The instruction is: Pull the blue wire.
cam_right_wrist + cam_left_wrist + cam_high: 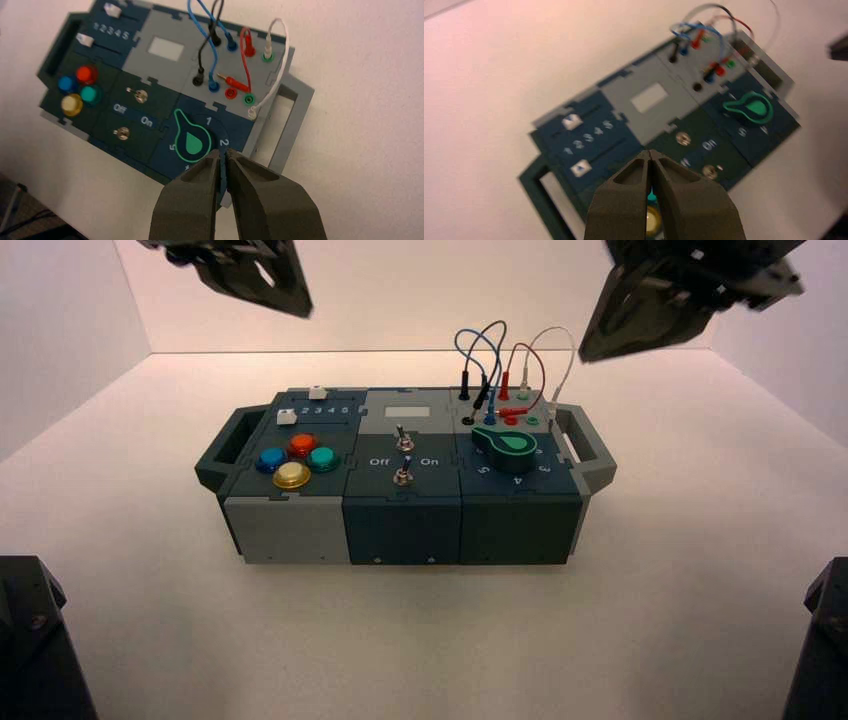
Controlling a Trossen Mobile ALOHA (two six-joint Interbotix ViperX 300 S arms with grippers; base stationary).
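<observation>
Right tool (223, 151), slightly released, empty, above box's (404, 455) right side. Left tool (649, 151) moving above left side, clenched empty. Blue wire (204, 33) loops between blue sockets, far right panel, both ends plugged.

Grey and dark blue box (403, 530), panelled, plastic-looking: flat matt faces, smooth, with interlocking edge joints. Carry handles (592, 452), angular, same matt finish. Four round push buttons, red (86, 74), blue (68, 84), green (91, 94) and yellow (72, 104): glossy, translucent-looking plastic. Two toggle switches (141, 96): shiny metal. Two white slider caps (85, 40): smooth plastic look. Green-edged teardrop knob (193, 140): smooth plastic look. Thin blue wire (211, 46), red lead (244, 56), black lead (201, 54), white lead (286, 56): smooth, flexible, plastic-looking sheathing; bare red plug tip: bright metal. My right tool (222, 155) and left tool (649, 154): dark, matt, smooth-faced. Pale tabletop (400, 640): smooth, matt.
</observation>
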